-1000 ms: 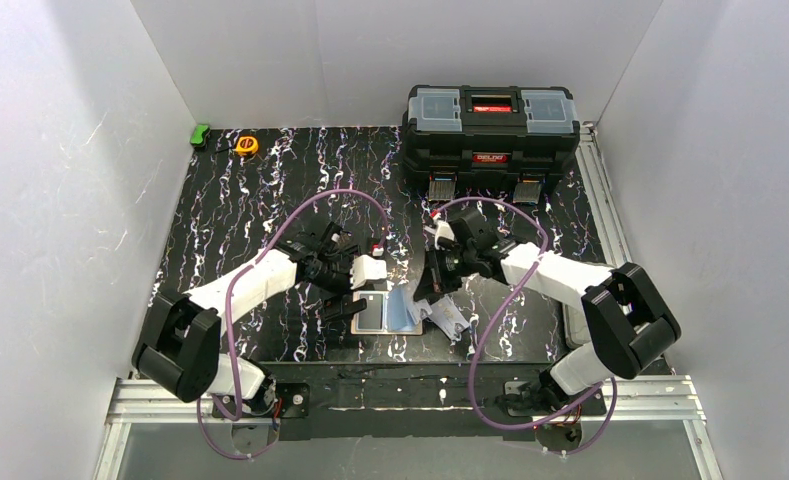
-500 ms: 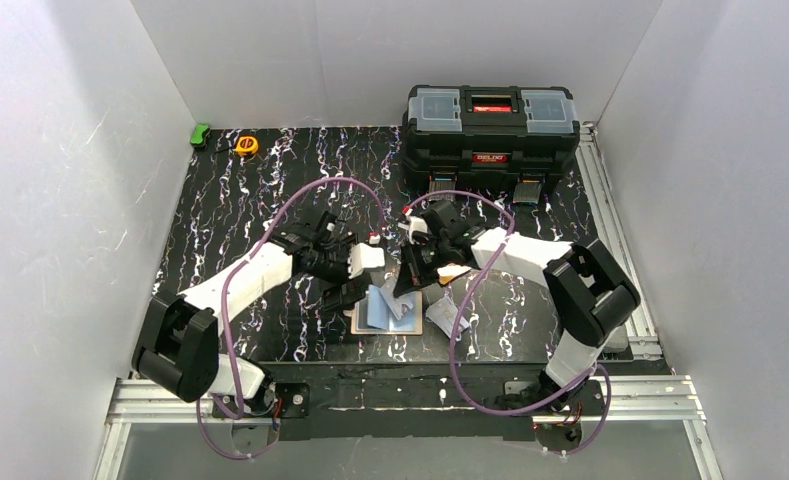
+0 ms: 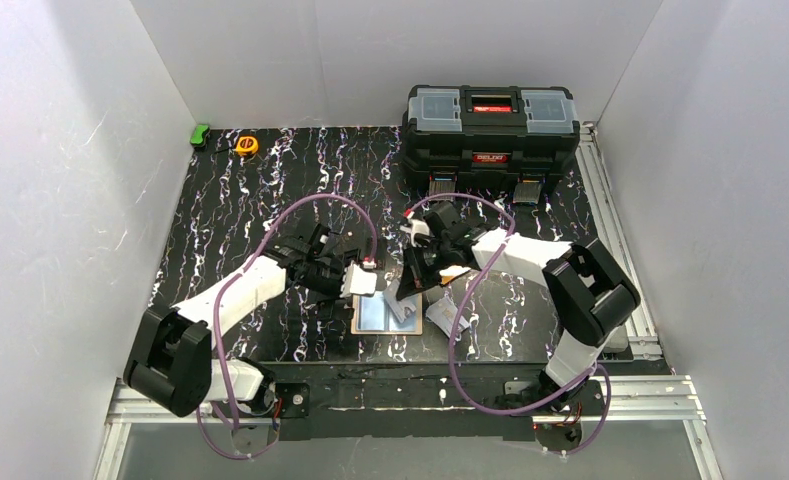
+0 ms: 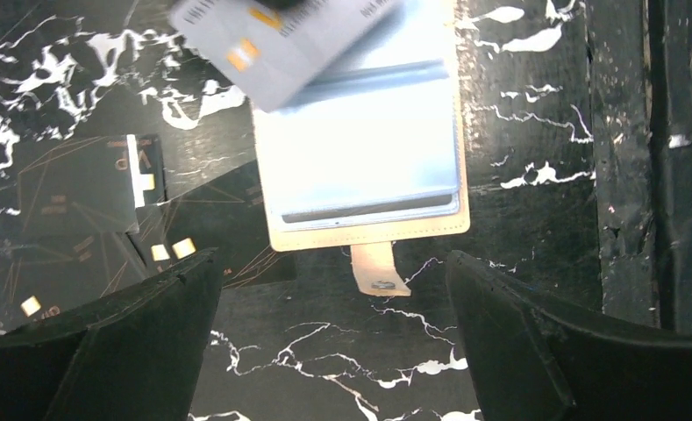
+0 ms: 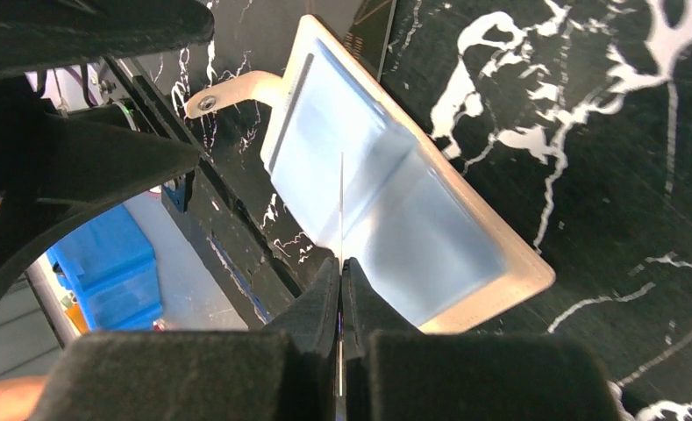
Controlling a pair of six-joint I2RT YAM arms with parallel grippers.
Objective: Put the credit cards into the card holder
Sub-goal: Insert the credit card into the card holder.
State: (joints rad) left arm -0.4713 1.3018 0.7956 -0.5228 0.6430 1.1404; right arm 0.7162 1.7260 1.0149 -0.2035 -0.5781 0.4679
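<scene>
Insertion: R gripper (image 5: 340, 263), pinched on silver card (image 4: 281, 35), is poising it edge-on over centre-frame card holder (image 5: 395, 210); L gripper (image 4: 331, 263) is gaping, empty; next: slot alignment.

no text is readable: the toolbox (image 3: 490, 130) label and silver card (image 4: 281, 44) print (both tiny) are blurred.

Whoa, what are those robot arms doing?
The right gripper is shut on a silver-white card and holds it on edge over the card holder, which lies open on the table. The left gripper is open near the holder's snap tab and holds nothing. The card does not look tucked into a pocket yet.
</scene>
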